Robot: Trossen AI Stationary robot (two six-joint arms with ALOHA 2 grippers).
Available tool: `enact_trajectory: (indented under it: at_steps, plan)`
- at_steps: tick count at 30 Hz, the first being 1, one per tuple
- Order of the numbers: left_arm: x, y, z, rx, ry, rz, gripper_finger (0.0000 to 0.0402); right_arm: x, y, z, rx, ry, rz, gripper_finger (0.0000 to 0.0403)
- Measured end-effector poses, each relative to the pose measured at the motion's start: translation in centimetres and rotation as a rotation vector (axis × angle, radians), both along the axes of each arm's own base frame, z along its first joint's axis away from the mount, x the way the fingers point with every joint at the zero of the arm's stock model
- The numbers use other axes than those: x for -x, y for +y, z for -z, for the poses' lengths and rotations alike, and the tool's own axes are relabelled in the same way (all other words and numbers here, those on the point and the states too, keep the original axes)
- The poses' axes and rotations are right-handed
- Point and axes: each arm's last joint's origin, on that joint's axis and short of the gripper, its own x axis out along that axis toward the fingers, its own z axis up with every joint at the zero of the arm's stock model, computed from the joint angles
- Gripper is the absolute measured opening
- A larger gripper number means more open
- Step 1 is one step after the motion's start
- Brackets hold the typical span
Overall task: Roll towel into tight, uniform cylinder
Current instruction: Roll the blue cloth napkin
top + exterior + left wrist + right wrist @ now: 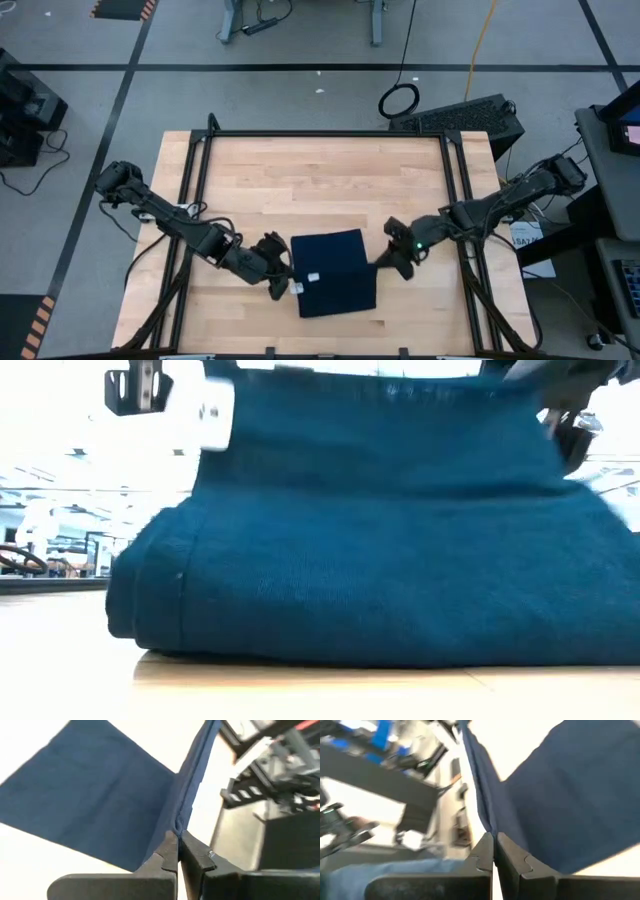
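The dark navy towel [333, 272] lies near the table's front edge, between my two grippers. Its upper edge is lifted and stretched from one gripper to the other, and a small white tag [312, 278] shows near its left side. In the low view the towel [400, 540] rises from a folded lower part [150, 600] that rests on the wood. My left gripper [288, 283] is shut on the towel's left end. My right gripper [384, 262] is shut on its right end. My left gripper pinches the towel's lifted edge at its left end [178, 826] between its two fingers, coming from the table's left and slanting down. The edge runs straight away from the fingers toward the other arm. The cloth hangs below it, its lower part on the table. My right gripper pinches the same lifted edge at its right end [489, 831] between its two fingers, coming from the table's right and slanting down. The edge runs straight on from the fingertips. The cloth falls away below it to the table.
The wooden table [320, 190] has bare room over its far half. Black frame rails [200, 180] run along its left, right and far sides. Beyond the table's far edge, cables and equipment [460, 115] lie on the floor.
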Motion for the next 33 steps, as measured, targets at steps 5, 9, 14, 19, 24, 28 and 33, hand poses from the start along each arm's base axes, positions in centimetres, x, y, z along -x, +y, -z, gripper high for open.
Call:
enact_trajectory:
  at_steps: [5,9,14,19,24,28,33]
  plan:
    - [-0.1,1.4,1.1,-0.057,0.037,-0.08,0.0007,-0.5,-2.1,0.9,0.116,0.053,0.071,0.0]
    - [-0.1,2.2,1.4,-0.134,0.065,-0.121,0.0007,-1.2,-3.3,1.8,0.201,0.08,0.123,0.0]
    - [-0.1,3.0,2.4,-0.187,0.139,-0.143,0.0006,-2.2,-4.1,3.3,0.255,0.135,0.18,0.0]
    - [-1.0,2.7,3.9,-0.215,0.174,-0.124,0.0006,-3.1,-4.1,4.9,0.278,0.19,0.18,0.0]
    - [-1.5,2.5,5.3,-0.187,0.222,-0.172,0.0006,-3.6,-4.1,6.1,0.296,0.228,0.184,0.0]
    - [-1.6,2.7,5.6,-0.21,0.224,-0.198,0.0006,-3.8,-4.2,6.6,0.327,0.246,0.213,0.0]
    - [-1.8,3.4,5.6,-0.261,0.217,-0.23,0.0006,-3.9,-4.5,6.7,0.354,0.25,0.254,0.0]
